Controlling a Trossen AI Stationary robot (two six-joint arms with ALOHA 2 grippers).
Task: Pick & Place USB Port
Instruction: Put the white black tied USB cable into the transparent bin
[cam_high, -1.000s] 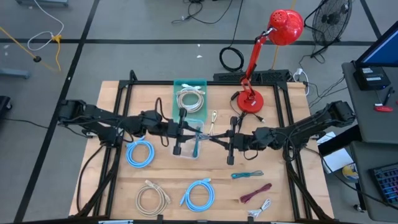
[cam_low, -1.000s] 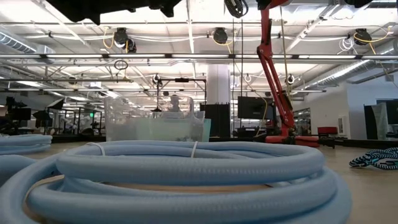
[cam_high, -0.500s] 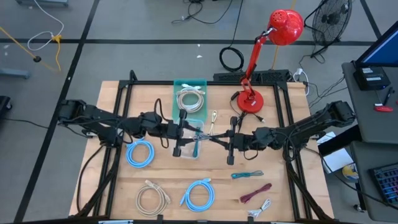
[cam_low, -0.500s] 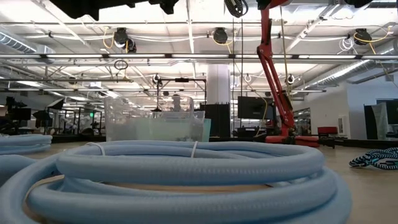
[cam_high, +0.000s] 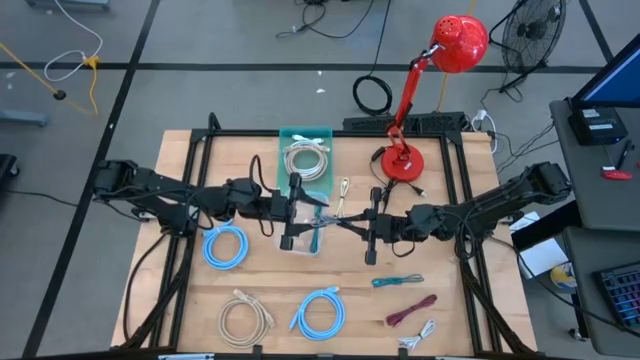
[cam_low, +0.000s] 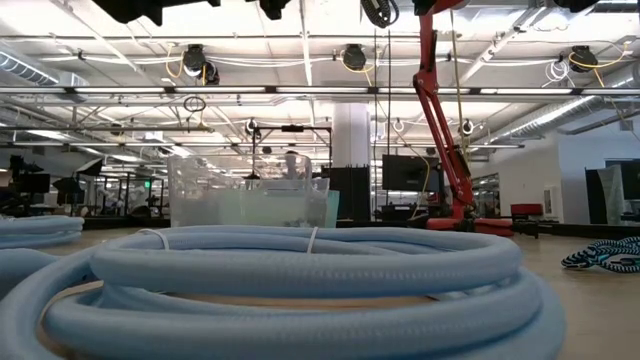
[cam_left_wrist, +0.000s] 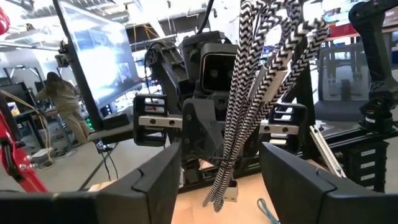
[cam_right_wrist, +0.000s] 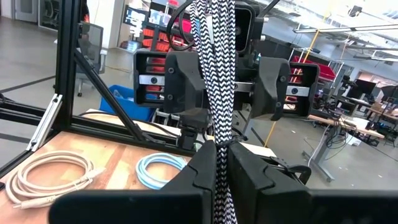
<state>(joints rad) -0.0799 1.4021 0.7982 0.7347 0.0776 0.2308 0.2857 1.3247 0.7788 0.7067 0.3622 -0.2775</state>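
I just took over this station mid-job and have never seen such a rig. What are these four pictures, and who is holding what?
It is a wooden table with two dark robot arms, each ending in two fingers. One picture looks straight down from above, one looks level across the tabletop, and two come from cameras on the wrists.

From above, the left gripper and right gripper meet mid-table beside a teal plastic bin holding a coiled beige cable.

The right gripper is shut on a bundled black-and-white braided cable. In the left wrist picture the left gripper is open, its fingers apart on either side of that cable.

Also on the table: a red desk lamp, light blue cable coils, another beige coil, and smaller teal, maroon and white cables.
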